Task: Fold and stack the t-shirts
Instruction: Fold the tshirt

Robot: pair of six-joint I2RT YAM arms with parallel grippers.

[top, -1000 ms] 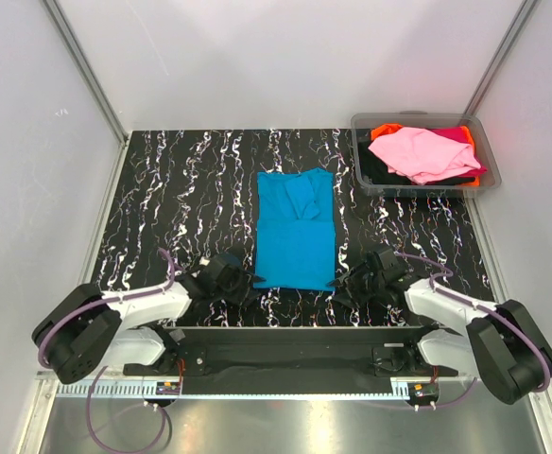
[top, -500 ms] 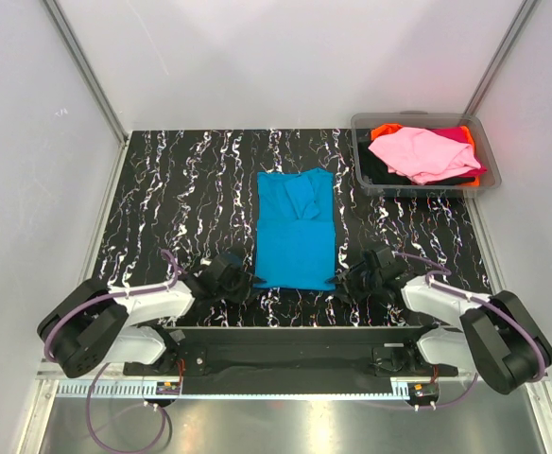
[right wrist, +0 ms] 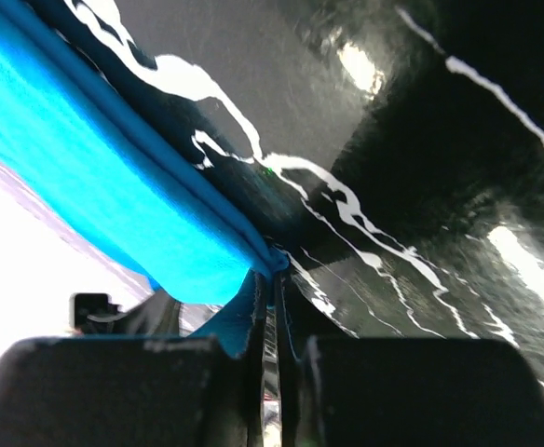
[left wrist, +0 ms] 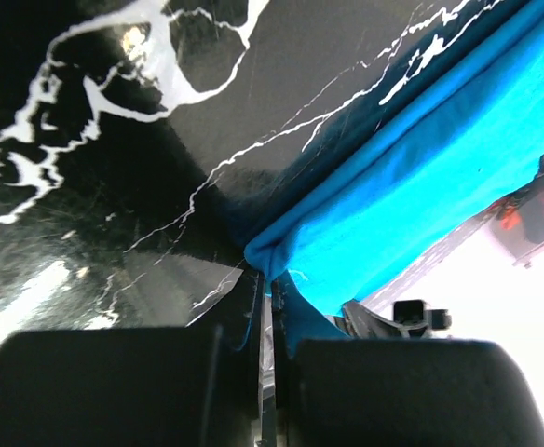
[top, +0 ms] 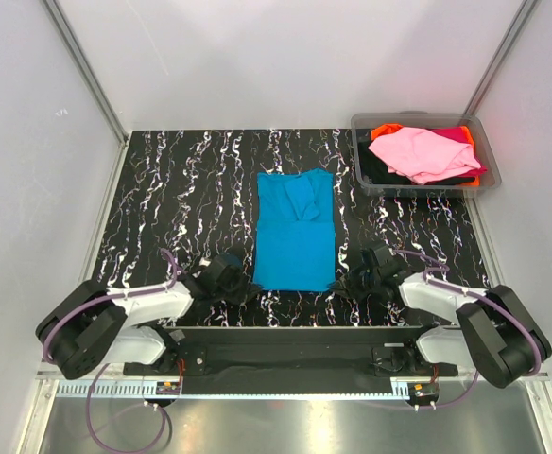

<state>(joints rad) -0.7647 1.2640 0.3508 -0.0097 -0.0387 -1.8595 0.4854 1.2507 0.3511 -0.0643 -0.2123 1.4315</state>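
Filling clear bin (top: 427, 188): pink t-shirt (top: 422, 154) atop orange shirt (top: 387, 131), black shirt (top: 375, 171).

— What do the two arms look like?
— The left arm (top: 153, 303) and the right arm (top: 435, 295) have white shells, and each has a big round black joint (top: 76, 342) at the elbow.
— Are there cables?
— Yes, a thin purple cable (top: 170, 268) runs in loops along each arm. The left gripper (top: 243, 284) and the right gripper (top: 349, 280) are black. Seen close, the fingers (left wrist: 114, 391) are blocky and matt.
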